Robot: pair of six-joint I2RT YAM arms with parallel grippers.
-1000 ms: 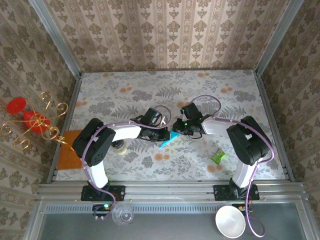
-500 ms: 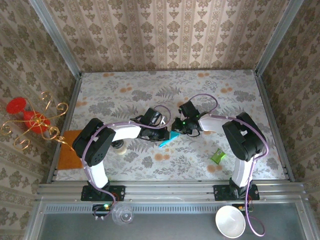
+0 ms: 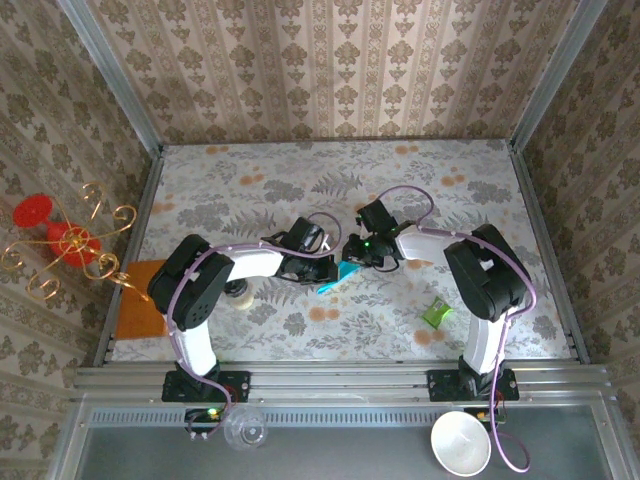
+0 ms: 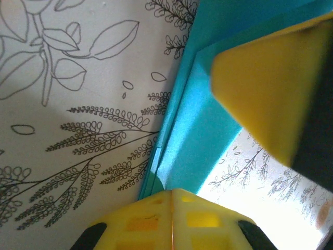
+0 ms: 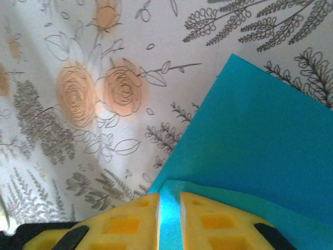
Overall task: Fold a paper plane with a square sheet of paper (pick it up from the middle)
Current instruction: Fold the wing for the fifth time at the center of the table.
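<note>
The blue paper [image 3: 338, 275] is thin and bright, the color of the sea. It is not flat any more. It is folded, and from above it looks like a small pointed strip. Close up from the left arm, the blue paper [image 4: 208, 130] shows a few layers lying on top of each other, with long straight edges side by side. From the right arm, the blue paper [image 5: 260, 135] has one sharp corner sticking out over the flowers on the table [image 3: 250, 190].

The paper is in the middle of the table, right between the two arms. Both grippers meet there, very close together.

The left gripper [image 3: 322, 268] is at the paper's left side. Its yellow pads [image 4: 145, 219] are pressed tight together, and the paper's folded edge runs right down into them – so the left gripper [image 4: 171, 200] pinches the paper.

The right gripper [image 3: 352, 252] is at the paper's far end. The right gripper [image 5: 169, 200] is almost closed – a thin blue strip of paper sits between its two yellow pads, squeezed there.
</note>
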